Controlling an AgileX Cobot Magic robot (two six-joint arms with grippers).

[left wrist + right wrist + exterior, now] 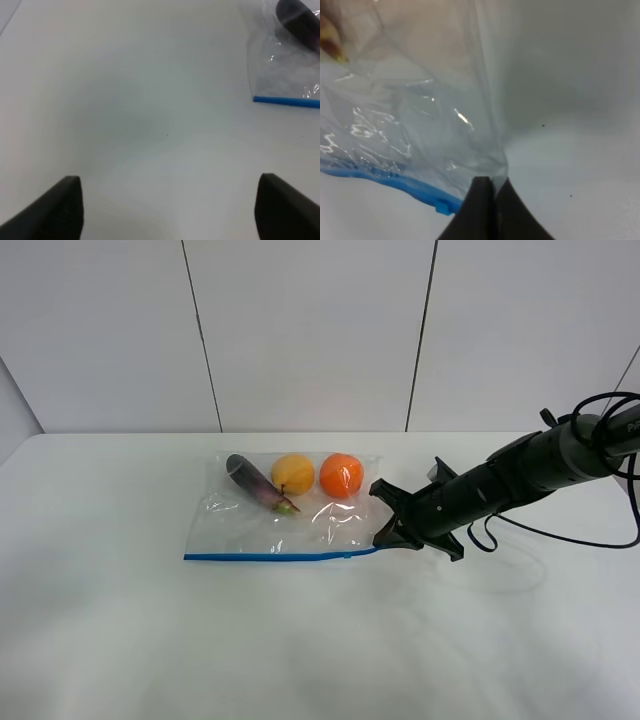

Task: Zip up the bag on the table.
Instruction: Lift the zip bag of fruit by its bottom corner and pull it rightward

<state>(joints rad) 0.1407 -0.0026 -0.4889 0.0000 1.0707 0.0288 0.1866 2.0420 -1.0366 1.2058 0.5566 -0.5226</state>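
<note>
The clear bag [290, 515] lies flat on the white table [150, 640], its blue zipper strip [270, 556] along the near edge. An eggplant [255, 483], a yellow fruit [293, 473] and an orange [341, 475] show through it. My right gripper [385, 535] sits at the bag's right end. In the right wrist view this gripper [491, 187] is shut on the bag's plastic edge [410, 115], beside the blue zipper slider [442, 206]. My left gripper [170, 210] stands open over bare table, well short of the bag's left corner [285, 75]. The left arm is outside the high view.
A black cable [560, 535] loops from the right arm down onto the table at the right. Grey wall panels [310, 330] stand behind the far edge. Bare white tabletop surrounds the bag.
</note>
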